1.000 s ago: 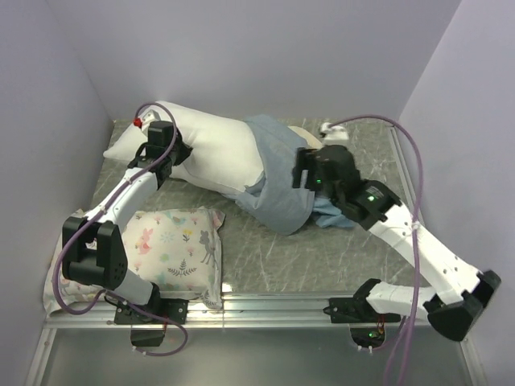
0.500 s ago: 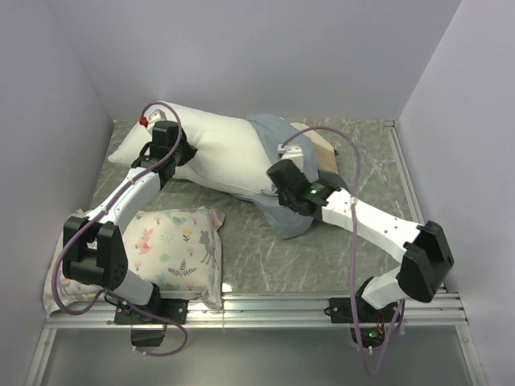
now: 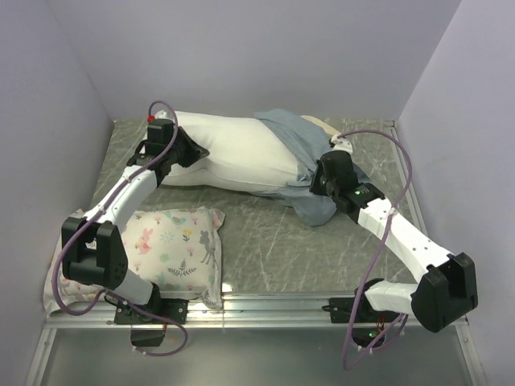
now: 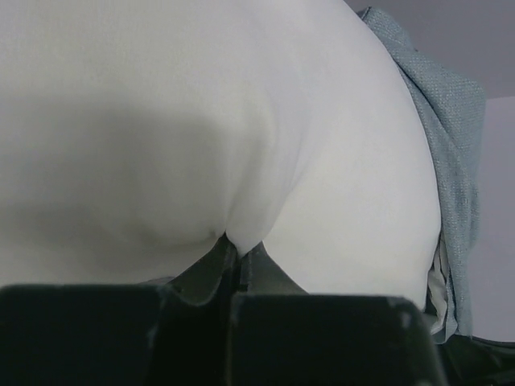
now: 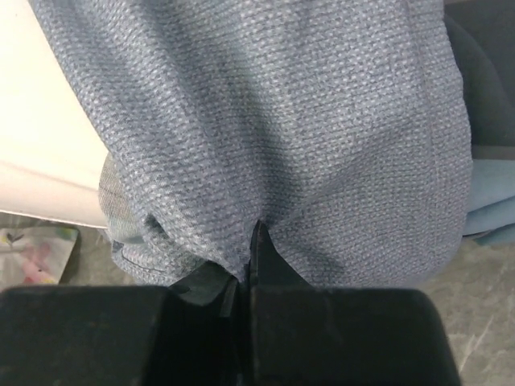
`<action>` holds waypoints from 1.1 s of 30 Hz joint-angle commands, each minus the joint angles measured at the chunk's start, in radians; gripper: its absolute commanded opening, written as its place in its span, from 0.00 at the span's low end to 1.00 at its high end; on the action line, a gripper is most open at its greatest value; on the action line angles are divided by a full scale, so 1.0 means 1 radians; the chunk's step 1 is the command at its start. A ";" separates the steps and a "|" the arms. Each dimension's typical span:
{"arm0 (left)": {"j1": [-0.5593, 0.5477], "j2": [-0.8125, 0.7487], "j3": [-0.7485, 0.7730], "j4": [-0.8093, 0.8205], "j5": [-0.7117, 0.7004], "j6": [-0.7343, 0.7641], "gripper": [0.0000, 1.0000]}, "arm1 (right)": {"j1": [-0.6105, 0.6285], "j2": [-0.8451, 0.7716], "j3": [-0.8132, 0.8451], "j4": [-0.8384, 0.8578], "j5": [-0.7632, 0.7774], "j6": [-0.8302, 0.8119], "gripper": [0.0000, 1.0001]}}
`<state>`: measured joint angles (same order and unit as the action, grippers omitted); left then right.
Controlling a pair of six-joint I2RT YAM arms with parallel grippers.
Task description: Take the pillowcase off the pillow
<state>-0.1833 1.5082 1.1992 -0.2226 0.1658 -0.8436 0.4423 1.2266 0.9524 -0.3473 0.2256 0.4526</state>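
The plump white pillow (image 3: 233,153) lies across the back of the table, bare over its left and middle part. The grey-blue pillowcase (image 3: 299,157) is bunched, inside out, over its right end. My left gripper (image 3: 193,153) is shut on a pinch of the pillow's white cloth (image 4: 241,193) near its left end. My right gripper (image 3: 315,183) is shut on a fold of the pillowcase (image 5: 306,137), at the bunched front edge. In the right wrist view the white pillow (image 5: 48,121) shows at the left. The pillowcase (image 4: 451,129) hangs at the right of the left wrist view.
A smaller floral-print pillow (image 3: 169,245) lies at the front left, next to the left arm's base. Lilac walls close the table on the left, back and right. The grey marbled table (image 3: 265,249) is bare in front of the pillow.
My right gripper closed on the pillowcase and pulled it to the right. The whole pillow shifted right. The left gripper stayed shut on the pillow and followed slightly.
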 commanded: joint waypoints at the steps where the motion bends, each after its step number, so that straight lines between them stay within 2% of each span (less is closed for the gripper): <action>1: 0.188 -0.002 0.065 0.040 -0.229 0.049 0.00 | -0.141 -0.044 -0.035 -0.157 0.238 -0.029 0.00; 7: 0.304 0.047 0.109 0.016 -0.196 0.041 0.00 | -0.215 -0.079 -0.029 -0.139 0.185 -0.026 0.00; 14: 0.269 0.040 0.059 0.078 -0.074 0.052 0.00 | -0.192 -0.009 -0.029 -0.088 0.031 -0.023 0.00; 17: 0.200 0.023 0.092 0.039 -0.086 0.107 0.30 | -0.149 0.008 -0.037 -0.078 0.049 -0.020 0.00; 18: 0.156 0.014 0.109 0.031 -0.116 0.119 0.53 | -0.146 0.010 -0.038 -0.076 0.047 -0.022 0.00; 20: 0.110 -0.026 0.122 0.017 -0.153 0.164 0.70 | -0.140 0.013 -0.034 -0.075 0.052 -0.023 0.02; 21: 0.060 -0.037 0.140 -0.001 -0.164 0.179 0.81 | -0.140 0.014 -0.032 -0.078 0.057 -0.028 0.07; 23: 0.007 -0.063 0.160 -0.030 -0.233 0.222 0.87 | -0.142 0.017 -0.014 -0.091 0.066 -0.035 0.14; 24: -0.055 -0.069 0.175 -0.056 -0.250 0.235 0.91 | -0.139 0.016 -0.004 -0.094 0.064 -0.041 0.27; 26: -0.128 -0.065 0.192 -0.083 -0.293 0.277 0.93 | -0.129 0.002 0.023 -0.105 0.060 -0.048 0.38; 27: -0.203 -0.057 0.213 -0.118 -0.316 0.296 0.94 | -0.126 -0.006 0.034 -0.105 0.060 -0.055 0.49; 29: -0.273 -0.025 0.226 -0.126 -0.359 0.339 0.96 | -0.105 -0.018 0.075 -0.122 0.069 -0.067 0.57; 30: -0.335 -0.008 0.250 -0.133 -0.362 0.351 0.98 | -0.096 -0.019 0.088 -0.122 0.073 -0.074 0.65; 33: -0.442 0.085 0.330 -0.167 -0.396 0.399 0.99 | -0.064 0.000 0.152 -0.133 0.095 -0.095 0.75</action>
<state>-0.5484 1.5288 1.4471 -0.3443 -0.1638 -0.5320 0.3466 1.2442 1.0107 -0.4881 0.2771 0.3954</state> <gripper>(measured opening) 0.990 0.718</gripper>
